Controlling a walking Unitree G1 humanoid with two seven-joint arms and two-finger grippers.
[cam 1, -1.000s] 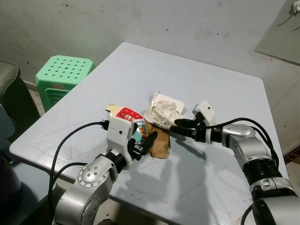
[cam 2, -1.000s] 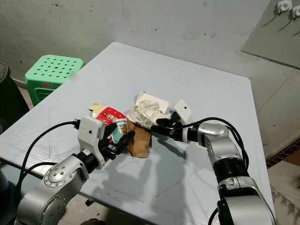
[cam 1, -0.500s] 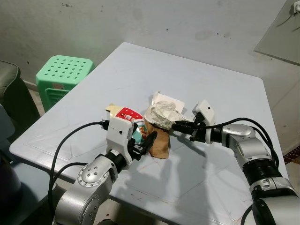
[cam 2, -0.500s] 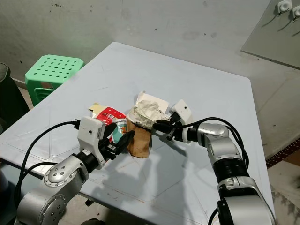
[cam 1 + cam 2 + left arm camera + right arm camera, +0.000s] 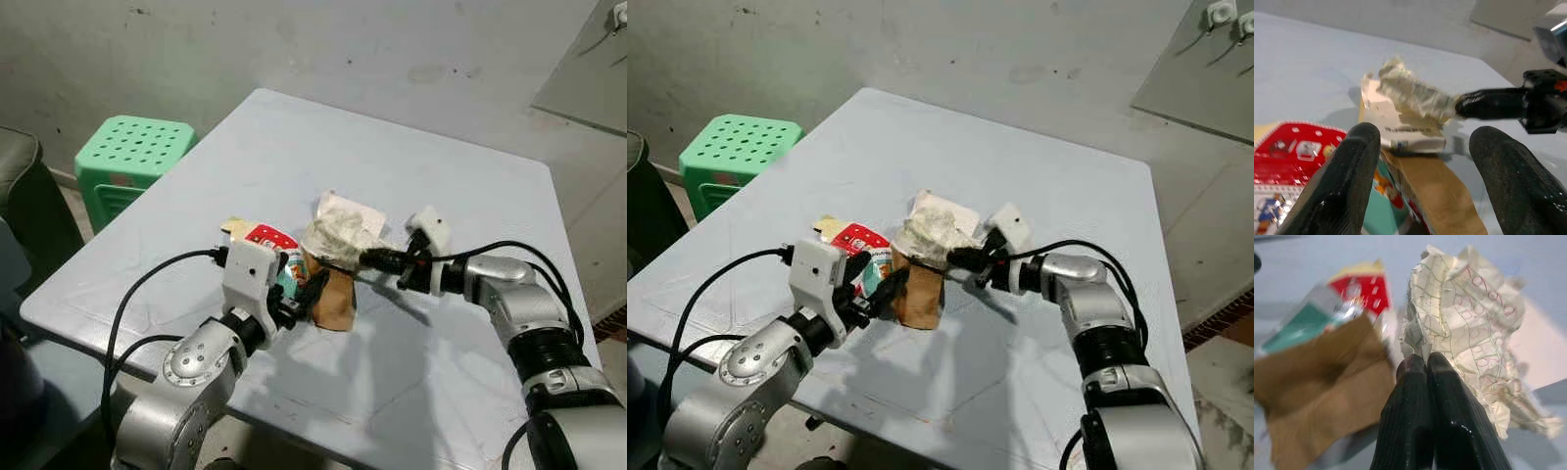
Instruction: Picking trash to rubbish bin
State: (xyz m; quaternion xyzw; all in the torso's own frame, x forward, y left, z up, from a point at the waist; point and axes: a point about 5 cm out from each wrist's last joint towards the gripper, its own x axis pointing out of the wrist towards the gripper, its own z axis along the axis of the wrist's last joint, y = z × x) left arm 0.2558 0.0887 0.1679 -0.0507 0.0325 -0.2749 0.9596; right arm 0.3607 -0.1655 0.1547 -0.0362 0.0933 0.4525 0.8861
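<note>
Table (image 5: 460,176): brown bag (image 5: 336,299) beside right tool (image 5: 364,260), crumpled paper (image 5: 333,235).

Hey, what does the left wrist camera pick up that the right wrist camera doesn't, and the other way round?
Left wrist view alone: the left gripper with its two black fingers spread wide apart, the right gripper coming in from the side, and the flat white box under the paper.
Right wrist view alone: the right gripper's fingers pressed together on an edge of the crumpled paper, with its printed grid and red marks legible.
Both: the crumpled paper, the brown paper bag, the red snack packet and the pale blue table.
</note>
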